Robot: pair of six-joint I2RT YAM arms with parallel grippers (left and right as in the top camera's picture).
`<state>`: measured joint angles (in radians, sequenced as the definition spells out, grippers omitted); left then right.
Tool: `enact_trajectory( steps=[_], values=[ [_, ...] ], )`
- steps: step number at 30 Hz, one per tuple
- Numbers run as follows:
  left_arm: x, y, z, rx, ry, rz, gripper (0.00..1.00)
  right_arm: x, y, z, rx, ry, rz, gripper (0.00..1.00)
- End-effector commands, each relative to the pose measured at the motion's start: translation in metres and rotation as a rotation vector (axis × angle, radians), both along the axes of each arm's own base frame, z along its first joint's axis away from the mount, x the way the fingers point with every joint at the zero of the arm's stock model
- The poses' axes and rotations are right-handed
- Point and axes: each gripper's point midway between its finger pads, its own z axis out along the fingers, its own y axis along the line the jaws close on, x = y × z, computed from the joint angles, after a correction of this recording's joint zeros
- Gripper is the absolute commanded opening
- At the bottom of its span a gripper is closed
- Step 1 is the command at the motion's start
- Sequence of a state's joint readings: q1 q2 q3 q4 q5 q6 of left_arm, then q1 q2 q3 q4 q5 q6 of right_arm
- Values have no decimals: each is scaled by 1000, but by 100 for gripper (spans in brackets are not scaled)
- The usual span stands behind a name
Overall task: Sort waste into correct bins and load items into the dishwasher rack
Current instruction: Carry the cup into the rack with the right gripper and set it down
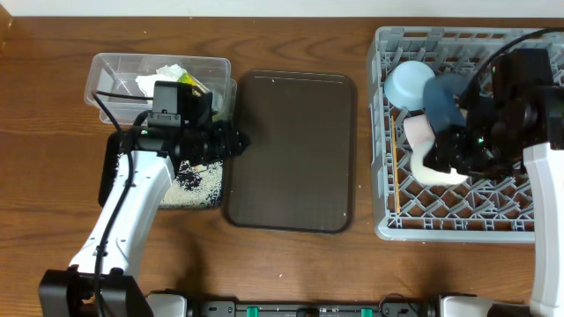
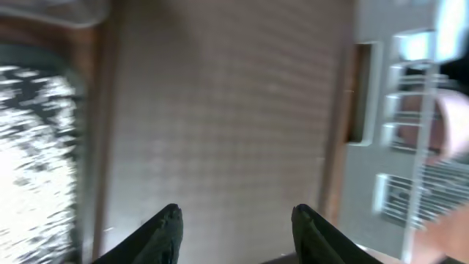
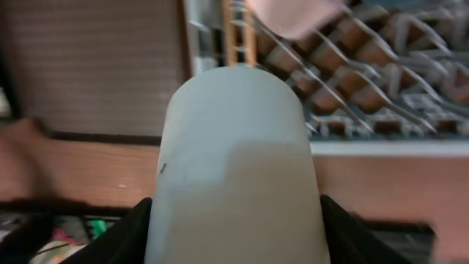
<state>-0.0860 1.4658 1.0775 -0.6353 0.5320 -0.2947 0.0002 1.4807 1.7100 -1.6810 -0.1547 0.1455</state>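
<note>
The small white cup [image 3: 234,147] is clamped in the right tool [image 3: 236,231], one dark finger [image 3: 139,224] pressed against each side of it, and it fills the middle of the right wrist view. From overhead it sits over the front-left part of the dishwasher rack [image 1: 493,207]; whether it touches the lattice floor I cannot tell. Just behind the cup in the rack lies the white bowl [image 1: 416,132], which has a pinkish cast. Beyond that is the dark-blue bowl [image 1: 443,99], partly covered by the arm, and then the light-blue bowl [image 1: 408,81] near the rack's back-left corner. The chopsticks [image 1: 397,189] lie along the rack's left wall.

To the left of the rack, a dark brown serving tray [image 1: 291,167] rests on the counter [image 1: 53,176]. The left tool [image 2: 236,224] hangs above that tray's left edge with its fingers apart and nothing between them; its wrist view is blurred. Under the left arm is the black tray [image 1: 107,176], strewn with rice grains [image 1: 198,185]. Behind it is the clear tub [image 1: 110,70], which holds the napkin [image 1: 159,81] and the wrapper [image 1: 188,78]
</note>
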Motion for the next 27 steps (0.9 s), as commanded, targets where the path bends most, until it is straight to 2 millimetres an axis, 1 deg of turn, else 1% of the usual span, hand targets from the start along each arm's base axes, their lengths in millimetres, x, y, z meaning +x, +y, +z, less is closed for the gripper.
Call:
enact_trajectory(
  steps=[1,4,8,11,14,17,20,25,27],
  values=[
    [3,21,-6,122,-5,56,51,-3,-18,-10,-90,48,-56,30],
    [2,22,-7,127,-3,54,52,-9,-18,-23,-91,94,-54,32],
    [2,22,-7,127,-2,54,52,-15,-16,-51,-90,157,-66,32],
    [2,22,-7,127,-3,54,52,-15,-12,-75,-71,178,-63,31],
    [2,22,-7,127,-3,54,52,-13,-5,-92,-32,182,-60,31],
    [2,22,-7,127,-2,54,52,-13,-1,-99,-18,186,-53,30],
    [2,22,-7,127,-2,54,52,-13,2,-101,-20,185,-40,30],
    [1,22,-8,127,1,54,52,-12,5,-104,-21,177,-30,34],
    [0,22,-8,128,7,53,52,-11,5,-108,-20,174,-31,33]
  ],
)
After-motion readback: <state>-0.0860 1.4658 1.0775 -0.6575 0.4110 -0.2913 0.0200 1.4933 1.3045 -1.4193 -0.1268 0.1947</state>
